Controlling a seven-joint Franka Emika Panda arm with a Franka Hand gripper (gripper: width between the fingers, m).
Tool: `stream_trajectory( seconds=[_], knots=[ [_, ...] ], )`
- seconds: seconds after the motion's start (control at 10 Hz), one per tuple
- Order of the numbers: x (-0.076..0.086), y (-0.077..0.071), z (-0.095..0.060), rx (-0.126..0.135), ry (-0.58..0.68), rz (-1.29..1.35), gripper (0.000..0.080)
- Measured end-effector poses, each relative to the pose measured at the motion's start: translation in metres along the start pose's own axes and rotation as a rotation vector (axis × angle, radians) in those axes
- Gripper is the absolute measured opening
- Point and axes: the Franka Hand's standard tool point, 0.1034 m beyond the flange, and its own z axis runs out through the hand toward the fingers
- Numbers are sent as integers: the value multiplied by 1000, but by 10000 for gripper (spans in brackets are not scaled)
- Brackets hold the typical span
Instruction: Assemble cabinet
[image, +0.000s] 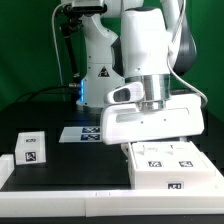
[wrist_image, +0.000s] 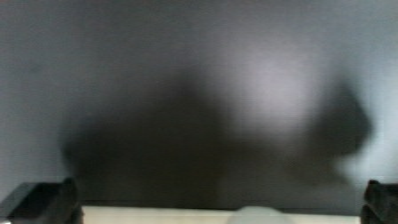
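Observation:
In the exterior view the large white cabinet box (image: 170, 165), with marker tags on its top and front, lies at the front of the exterior view's right. My gripper (image: 158, 138) hangs straight down right over its far edge, and the white box hides the fingertips. A smaller white tagged block (image: 30, 150) stands at the exterior view's left. The wrist view is very blurred: the two dark fingers (wrist_image: 45, 202) stand far apart at the frame's edges, the gripper (wrist_image: 214, 208) is open, and a pale white surface (wrist_image: 178, 214) lies close between them.
The marker board (image: 85, 132) lies flat on the black table behind the parts, near the robot's base (image: 100, 70). A white table rim (image: 60, 205) runs along the front. Cables hang at the back on the exterior view's left.

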Motion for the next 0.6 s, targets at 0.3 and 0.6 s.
stream_trajectory(
  seconds=[0.3, 0.6],
  knots=[
    [0, 4, 0, -2, 0, -3, 699],
    [-3, 10, 0, -7, 8, -32, 384]
  ],
)
